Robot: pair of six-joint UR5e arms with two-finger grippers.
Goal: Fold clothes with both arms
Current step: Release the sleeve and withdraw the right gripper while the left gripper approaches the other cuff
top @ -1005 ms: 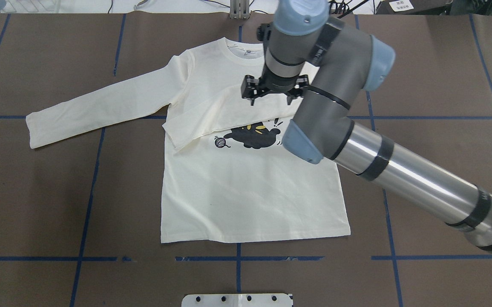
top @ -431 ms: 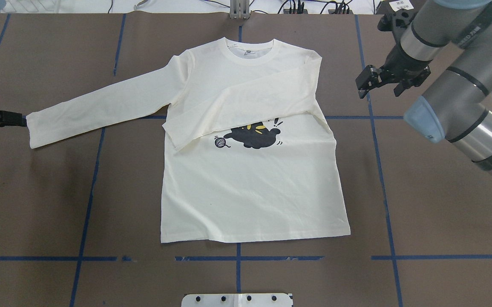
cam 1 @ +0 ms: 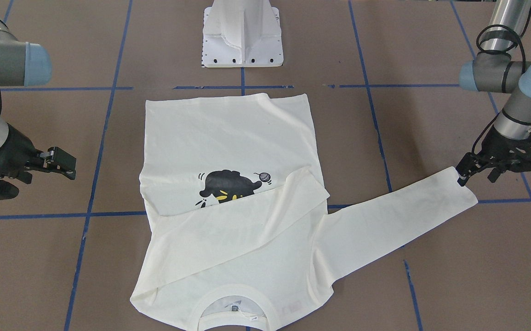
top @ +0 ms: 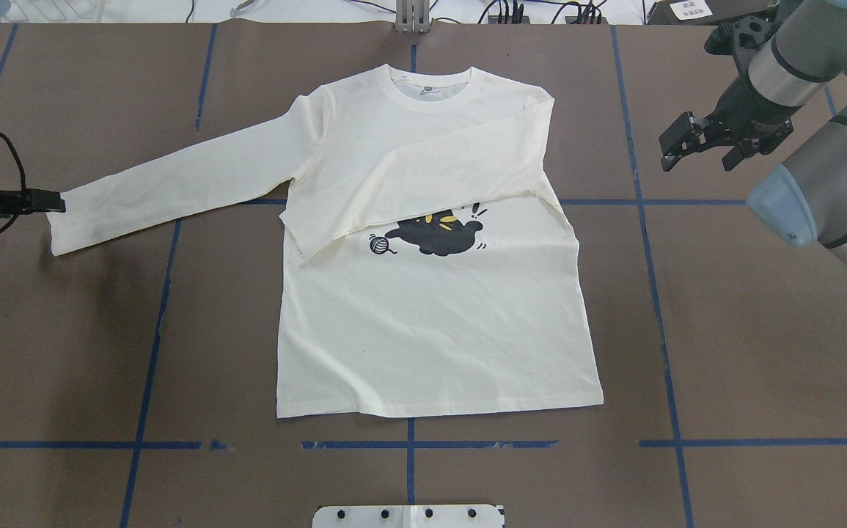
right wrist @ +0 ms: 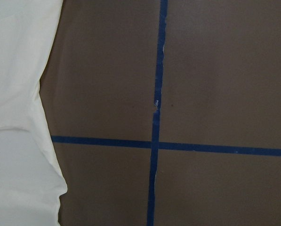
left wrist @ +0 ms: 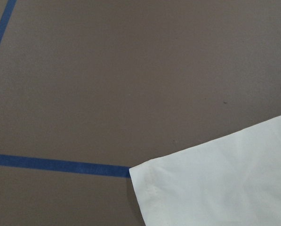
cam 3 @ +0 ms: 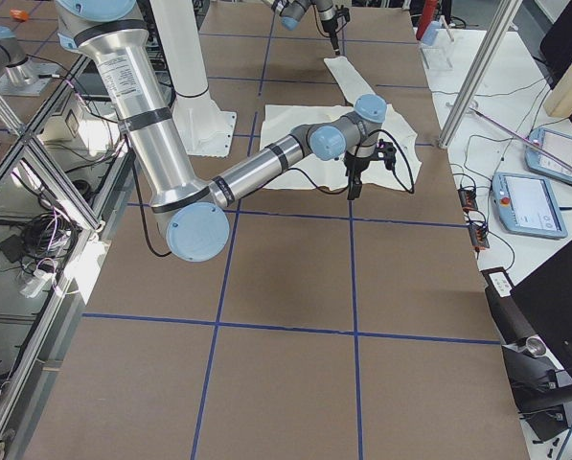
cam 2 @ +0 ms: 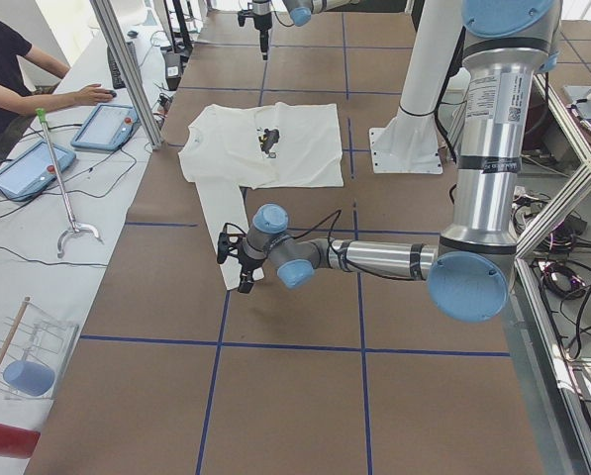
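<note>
In the overhead view a cream shirt is seen spread flat on the brown table, print side up, with the collar away from the robot. One sleeve is folded across the chest and hides part of the black print, while the other sleeve is stretched out to the robot's left. The left gripper is held right at that sleeve's cuff. The right gripper is held apart from the shirt, off its right shoulder, with its jaws spread and nothing between them. In the front-facing view the left gripper is also shown with its jaws spread, one fingertip at the cuff's edge and no cloth pinched. From the table's left end the left gripper is seen low over the cuff, and a person is seen at the far left. From the right end the right gripper is seen pointing down near the shirt. In the left wrist view only the cuff and a tape line are shown, and in the right wrist view only the shirt's edge and crossed tape
</note>
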